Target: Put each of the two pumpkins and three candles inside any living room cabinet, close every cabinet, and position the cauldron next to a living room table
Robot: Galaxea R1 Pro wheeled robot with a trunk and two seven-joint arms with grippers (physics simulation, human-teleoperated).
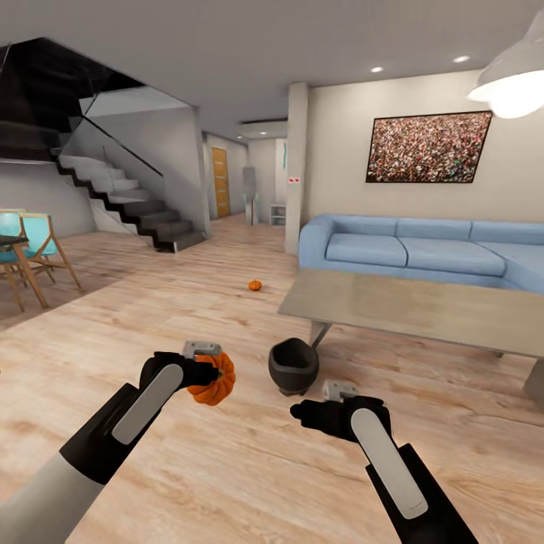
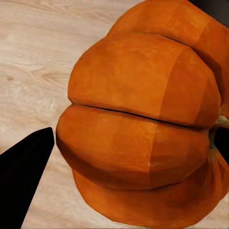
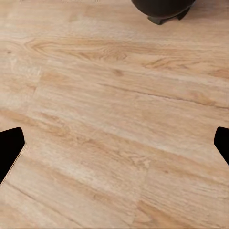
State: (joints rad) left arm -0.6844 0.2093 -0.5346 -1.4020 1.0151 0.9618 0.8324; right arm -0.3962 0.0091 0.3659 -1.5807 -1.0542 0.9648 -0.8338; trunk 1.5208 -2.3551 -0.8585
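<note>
Above the floor [image 1: 227,483] our left gripper [image 1: 202,370] clamps one pumpkin [image 1: 214,381]; our right gripper [image 1: 306,414] gapes empty. A jolt could drop it.

You've got a light wood plank floor [image 1: 227,468] carrying pretty much everything here: a dark cauldron [image 1: 293,366] sitting just off the corner of the low bench [image 1: 423,302], a small orange pumpkin [image 1: 255,285] further back, plus the blue sofa [image 1: 408,249] behind.
</note>
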